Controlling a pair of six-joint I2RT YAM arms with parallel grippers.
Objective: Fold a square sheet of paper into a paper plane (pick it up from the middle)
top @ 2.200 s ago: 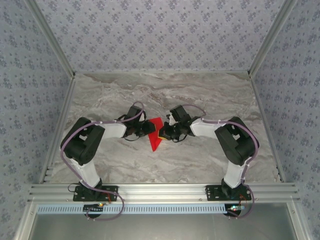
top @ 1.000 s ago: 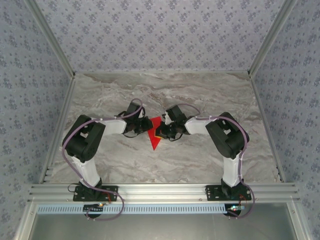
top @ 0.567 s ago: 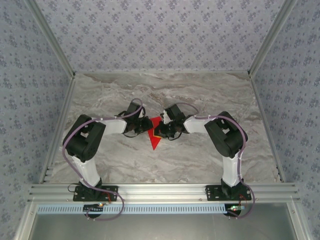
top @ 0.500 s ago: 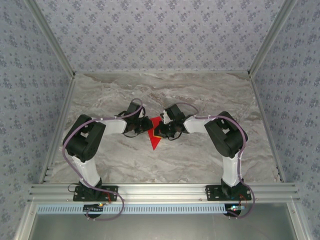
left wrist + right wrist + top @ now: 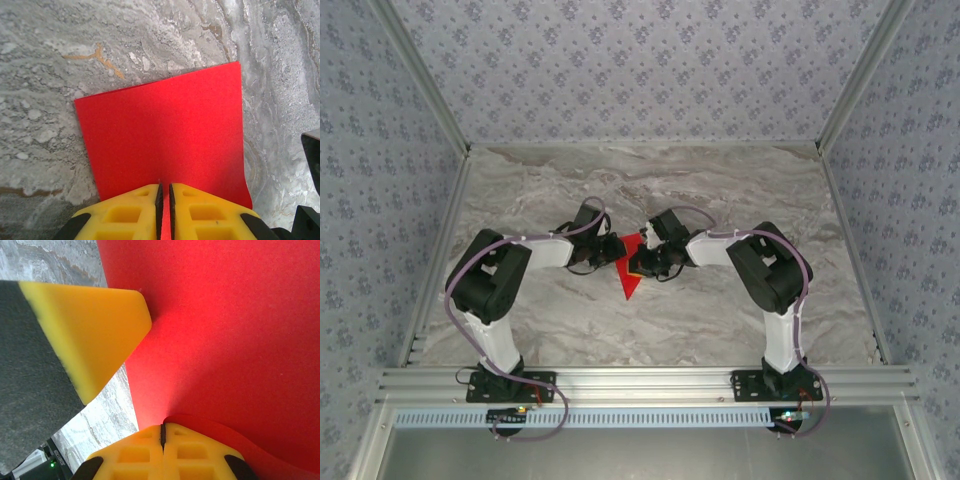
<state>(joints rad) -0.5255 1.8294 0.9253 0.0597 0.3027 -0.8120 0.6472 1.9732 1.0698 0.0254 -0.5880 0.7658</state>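
Table: one grey marble-patterned tabletop [image 5: 740, 200] is carrying the whole scene, with patterned walls enclosing it at 9, 12 and 3 o'clock.

Arms: two black-and-white arms are reaching in from 6 o'clock and meeting near the table's middle.

Paper: one thin bright red sheet of paper [image 5: 632, 268], already folded into a narrowing shape, is sitting at the centre between the two grippers, its point aiming toward 6 o'clock in the top view. In the left wrist view a flat red panel [image 5: 165, 135] is spreading out toward 12 o'clock over the marble.

Left gripper: the yellow-padded left gripper [image 5: 164, 200] is poised over the red paper, its jaws nearly together with only a red sliver between them; in the top view it is sitting at the paper's 9 o'clock side [image 5: 610, 250].

Right gripper: the yellow-padded right gripper [image 5: 162, 432] is clamped tight on a curled fold of the red paper, at the paper's 3 o'clock side [image 5: 645, 262]. One yellow fingertip of the other gripper [image 5: 100, 325] is showing at 10 o'clock in the right wrist view.

Step in hand: judging by the grip, a mid-fold crease is being held from one side; the dart is not yet finished.

Next move: it probably calls for one gripper carrying its flap across while the other is keeping the sheet anchored, so the layers stay aligned.
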